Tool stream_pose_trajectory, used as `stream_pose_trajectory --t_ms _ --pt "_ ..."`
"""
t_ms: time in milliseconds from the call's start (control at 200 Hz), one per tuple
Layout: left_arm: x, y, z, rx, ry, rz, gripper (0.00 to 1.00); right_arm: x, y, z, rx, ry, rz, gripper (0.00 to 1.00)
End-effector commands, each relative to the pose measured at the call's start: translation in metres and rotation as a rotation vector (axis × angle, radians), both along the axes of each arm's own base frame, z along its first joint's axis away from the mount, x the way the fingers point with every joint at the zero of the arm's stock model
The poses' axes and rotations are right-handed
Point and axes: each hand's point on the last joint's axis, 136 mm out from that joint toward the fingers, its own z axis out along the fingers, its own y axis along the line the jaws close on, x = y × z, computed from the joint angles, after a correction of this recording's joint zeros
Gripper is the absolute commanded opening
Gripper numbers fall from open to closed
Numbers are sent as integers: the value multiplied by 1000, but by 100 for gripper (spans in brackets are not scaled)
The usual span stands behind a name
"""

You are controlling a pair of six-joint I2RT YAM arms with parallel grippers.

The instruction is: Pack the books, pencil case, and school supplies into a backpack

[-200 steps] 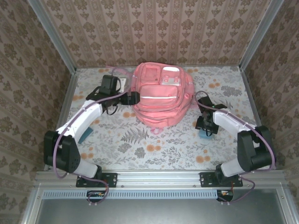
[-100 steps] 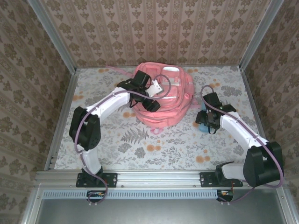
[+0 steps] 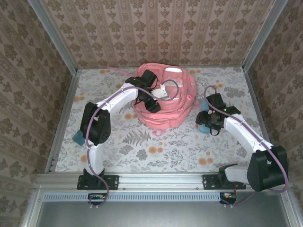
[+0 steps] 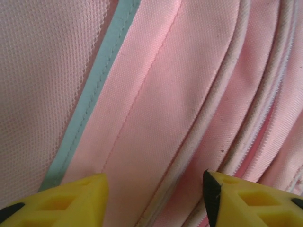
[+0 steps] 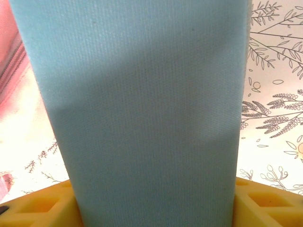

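The pink backpack (image 3: 175, 112) lies at the back middle of the table. My left gripper (image 3: 154, 106) is down on its front. In the left wrist view its yellow fingertips (image 4: 75, 198) stand apart, open, with a pale piped seam of the backpack (image 4: 142, 94) between them. To the right of the backpack, my right gripper (image 3: 207, 123) is shut on a light blue fabric pencil case (image 3: 203, 127) just above the table. The pencil case (image 5: 142, 94) spans the whole gap of the right gripper (image 5: 154, 201). The books are out of view.
A small teal thing (image 3: 77, 138) lies on the floral tablecloth beside the left arm's lower link. Wallpapered walls with metal posts (image 3: 52, 35) close in the table on three sides. A pink strap (image 3: 118, 71) trails off the backpack's back left.
My left arm has swung right from beside the backpack onto its front, and its jaws have narrowed. The right gripper has shifted slightly up and left with the blue case.
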Motion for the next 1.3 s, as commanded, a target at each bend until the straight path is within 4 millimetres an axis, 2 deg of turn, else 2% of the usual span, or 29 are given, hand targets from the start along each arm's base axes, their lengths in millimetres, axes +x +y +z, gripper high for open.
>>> stream_pose_trajectory --t_ms 0,40,130,230,345,475,625,725,780,955,1030,1165,1295 --pt "8 -1 3 20 -17 -36 55 8 4 16 38 -51 -6 65" --pt "8 -2 0 25 -6 -45 57 8 5 16 41 -52 -8 65" --pt "4 -2 -5 48 6 -82 67 7 5 17 46 -54 -9 66" --pt "-1 -3 -5 47 21 -114 71 7 5 18 51 -58 -11 69" --pt "2 -3 -7 60 13 -133 72 9 8 20 69 -62 -11 71" --pt "14 -4 -14 95 -11 -130 70 10 11 20 87 -68 -12 71" --pt "29 -21 -13 73 -97 -159 69 12 14 21 103 -74 -17 72" --pt "34 -27 -5 62 -138 -171 68 13 16 23 120 -76 -24 73" --pt "35 -29 -2 60 -152 -178 63 12 16 23 125 -80 -27 73" --pt "34 -30 13 47 -191 -203 32 11 20 29 143 -81 -18 73" --pt "30 -32 23 25 -200 -213 23 9 22 34 144 -77 -5 72" --pt "26 -35 47 -35 -234 -200 9 7 32 47 134 -83 65 72" --pt "29 -38 83 -140 -333 -132 0 6 41 59 135 -80 131 71"
